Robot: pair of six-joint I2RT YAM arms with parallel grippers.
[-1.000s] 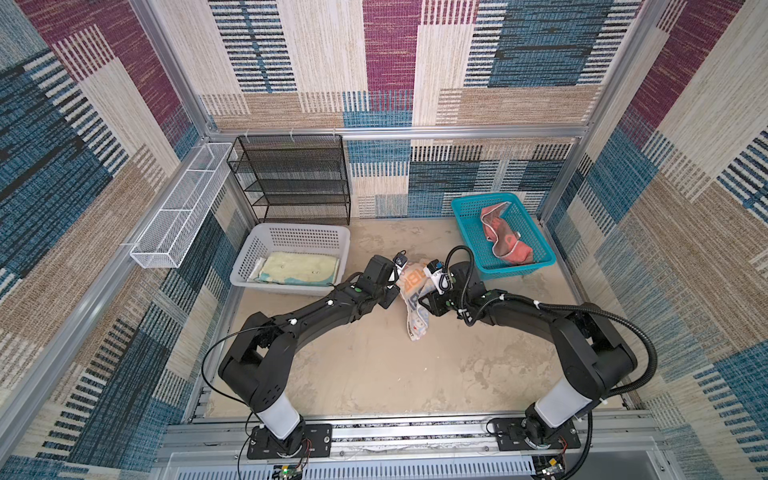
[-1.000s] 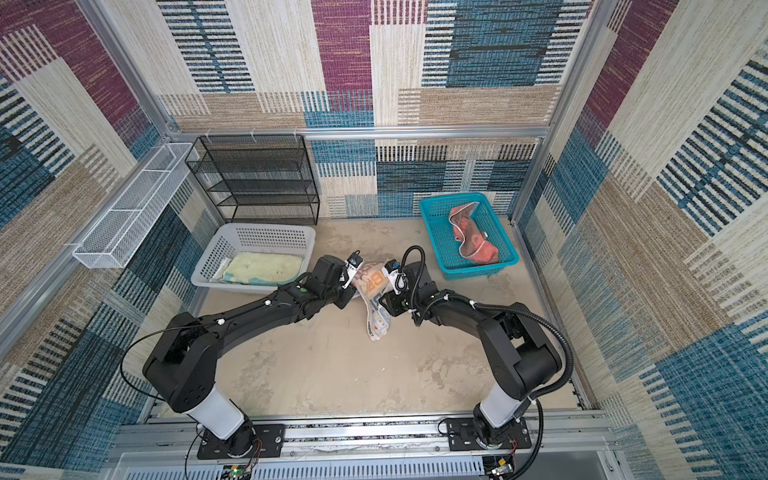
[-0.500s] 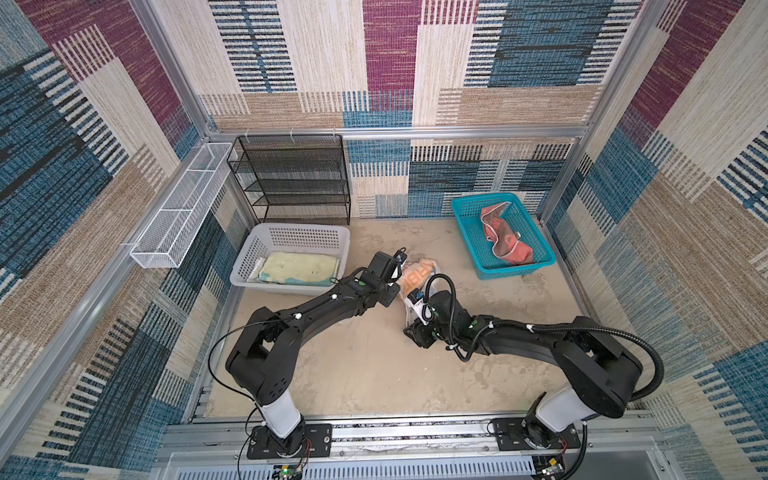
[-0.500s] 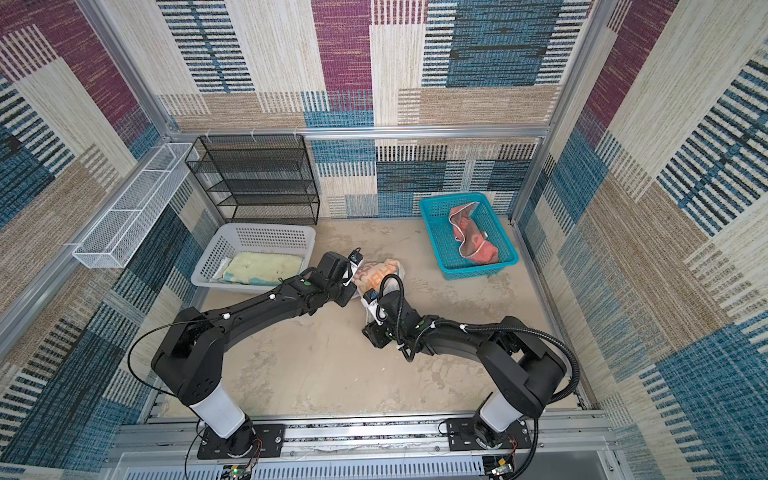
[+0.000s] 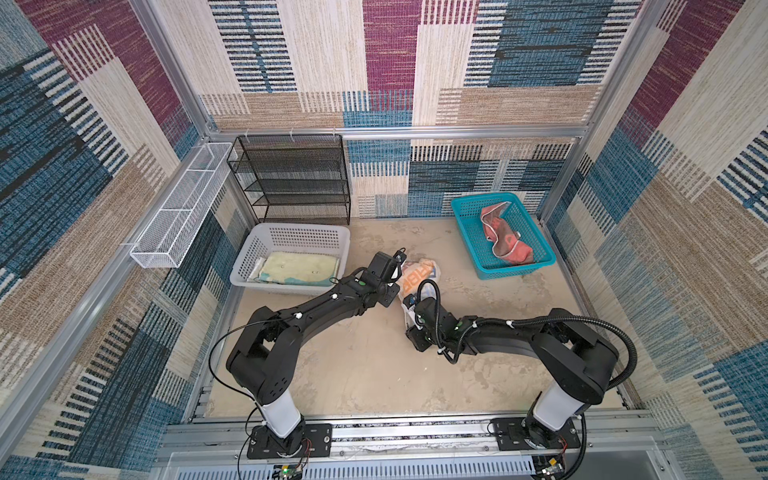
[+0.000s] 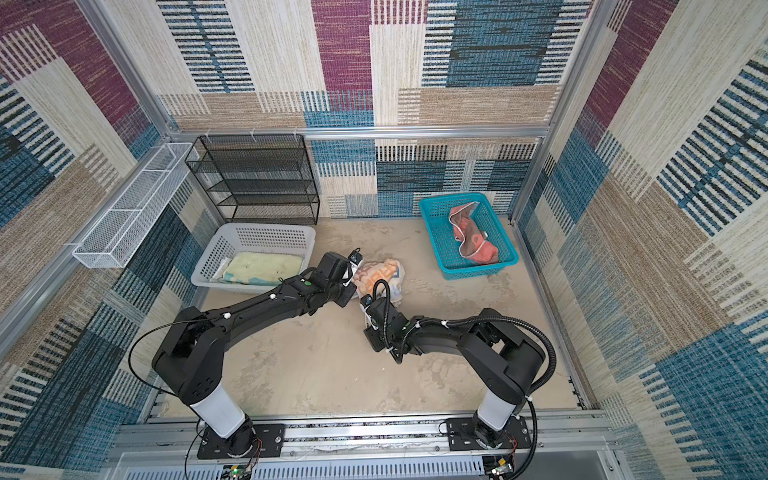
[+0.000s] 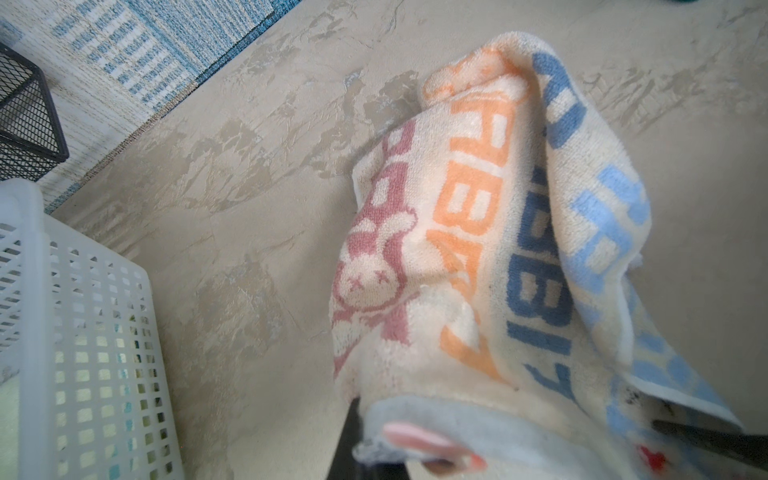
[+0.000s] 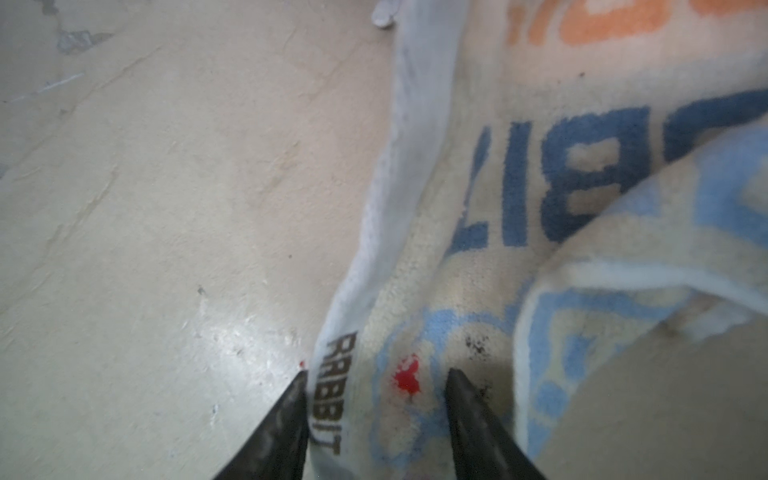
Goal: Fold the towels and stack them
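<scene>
— Two pincers at one cloth, then; where is it?

— Middle of the frame in both top views; the lettered towel [image 5: 419, 276] [image 6: 380, 276] hangs bunched between the two arms; white terry with orange, dark-blue and pale-blue letters and a pink rabbit face [image 7: 370, 266]; its upper part is lifted off the counter [image 5: 353, 365], its lower end trails toward the bottom of the frame.

— And the left pincer [image 5: 398, 283]?

— Closed on a hem of the lettered towel; in the left wrist view the cloth drapes away from it, with the white basket [image 7: 83, 291] at lower left of that frame.

— The right pincer [image 8: 377, 382]?

— Jaws apart; one dark tip sits just outside the hem strip [image 8: 332, 395] printed RABBIT, the other rests on the terry just past a small red mark [image 8: 407, 380]; the towel's corner lies between them, low by the counter; nothing looks pinched.

— The other towels?

— Pale yellow towel [image 5: 299, 268] lies flat in the white basket, left of centre; coral-orange towel [image 5: 505, 241] lies crumpled in the teal basket [image 5: 517, 271], right of centre and higher, well apart from both arms.

— Behind them?

— Black mesh shelf [image 5: 295, 178] against the back wall, above the white basket; white wire basket [image 5: 183, 208] on the left wall.
</scene>
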